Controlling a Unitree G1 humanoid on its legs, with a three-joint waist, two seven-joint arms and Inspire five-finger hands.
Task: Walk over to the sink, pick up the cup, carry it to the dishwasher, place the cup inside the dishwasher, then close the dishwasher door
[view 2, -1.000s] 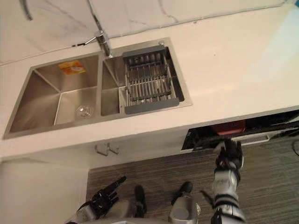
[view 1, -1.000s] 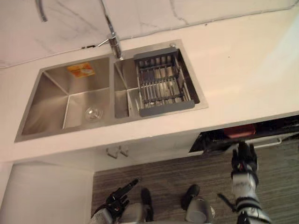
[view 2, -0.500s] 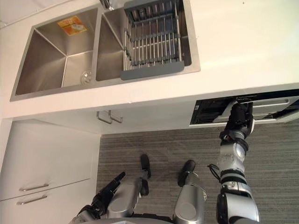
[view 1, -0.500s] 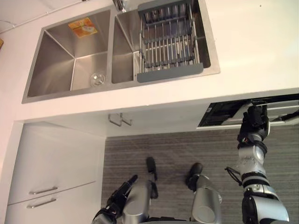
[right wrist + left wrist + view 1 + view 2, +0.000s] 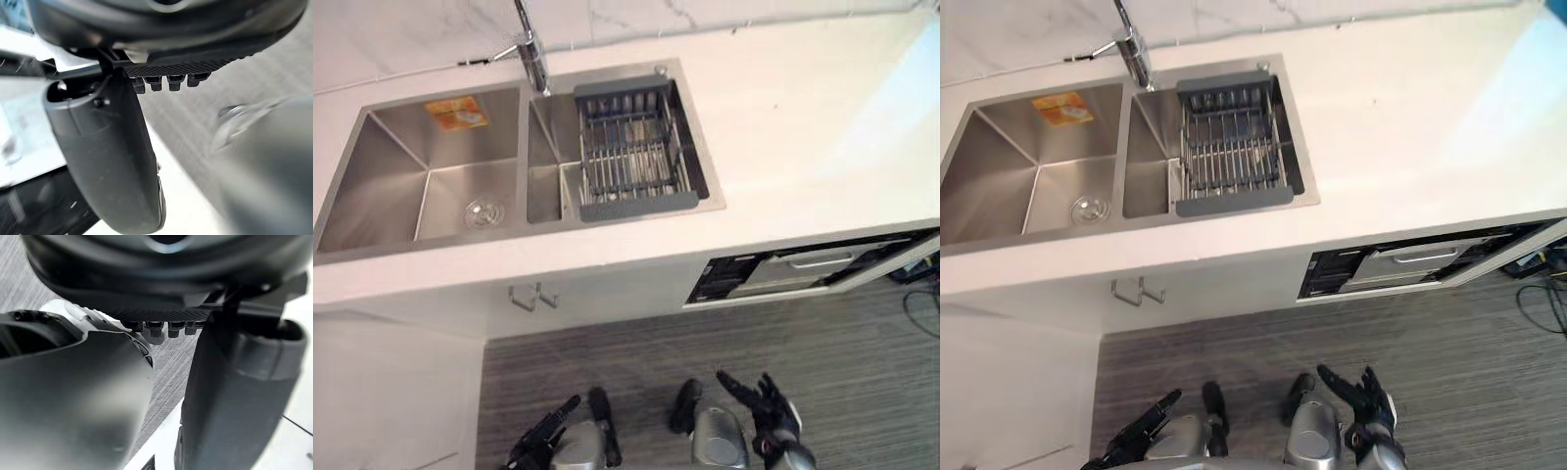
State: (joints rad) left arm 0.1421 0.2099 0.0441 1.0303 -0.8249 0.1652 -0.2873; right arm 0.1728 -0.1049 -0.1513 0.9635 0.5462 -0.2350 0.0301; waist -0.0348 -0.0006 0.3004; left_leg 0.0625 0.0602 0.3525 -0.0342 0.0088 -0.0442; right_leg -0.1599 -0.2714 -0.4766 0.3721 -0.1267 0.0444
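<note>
Sink [image 5: 382,196]: stainless, double basin, sunk into the white countertop [image 5: 803,127], ahead of me and to my left. The left basin is the wider one, with a round drain [image 5: 478,211] in its floor and an orange sticker [image 5: 455,113] on its back wall. A grey-framed wire dish rack [image 5: 631,152] sits across the right part of the right basin. The faucet [image 5: 533,59] rises at the back rim, between the basins.

Dishwasher [image 5: 720,279]: built in under the countertop, right of the sink and apart from it. Its door [image 5: 803,276] is shut, not sticking out past the counter front. A dark slot shows at the left end, and a pale bar runs along the bottom. I can't tell what's inside.
</note>
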